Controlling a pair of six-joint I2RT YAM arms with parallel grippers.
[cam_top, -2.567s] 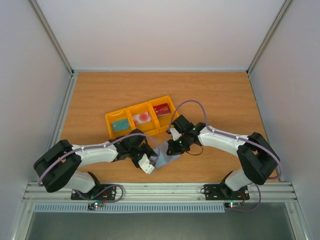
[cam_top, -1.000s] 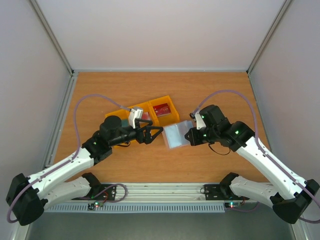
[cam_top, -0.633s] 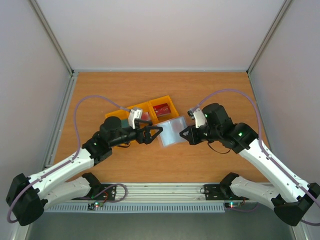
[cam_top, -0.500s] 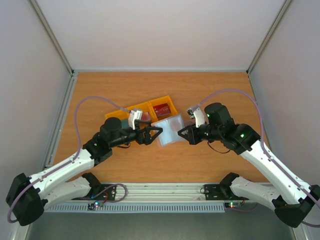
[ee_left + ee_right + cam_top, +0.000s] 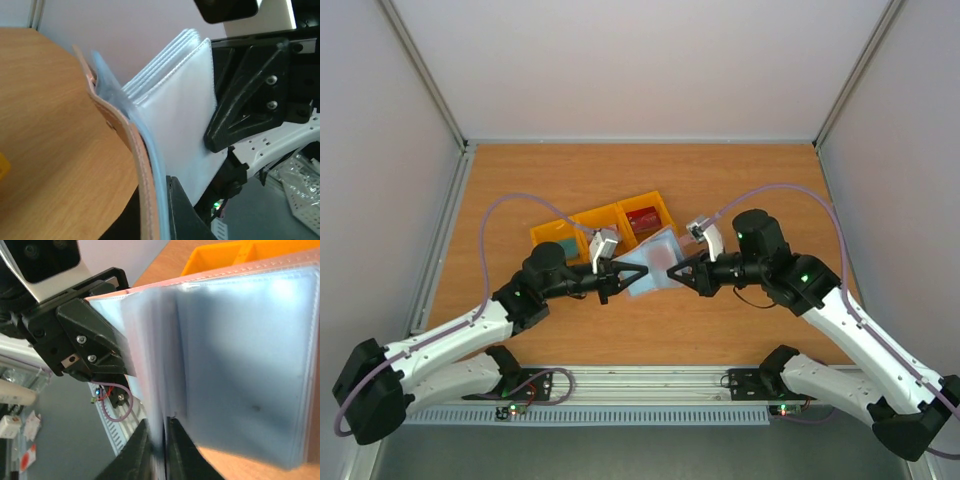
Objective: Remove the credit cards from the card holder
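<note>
Top view: the left gripper (image 5: 617, 278) and right gripper (image 5: 678, 270) each clamp one side of the open card holder (image 5: 650, 262), held off the wooden table (image 5: 750, 180) just near the yellow plastic tray (image 5: 578, 217). A dark red card (image 5: 642, 218) lies in the tray's right compartment.
Left wrist view: curved tan cover, with glossy pale-blue sleeves fanned out.
Right wrist view: black fingers (image 5: 141, 450) pinch the translucent sleeves.

Wooden table (image 5: 750, 190), yellow three-compartment tray (image 5: 620, 207) left of centre.
</note>
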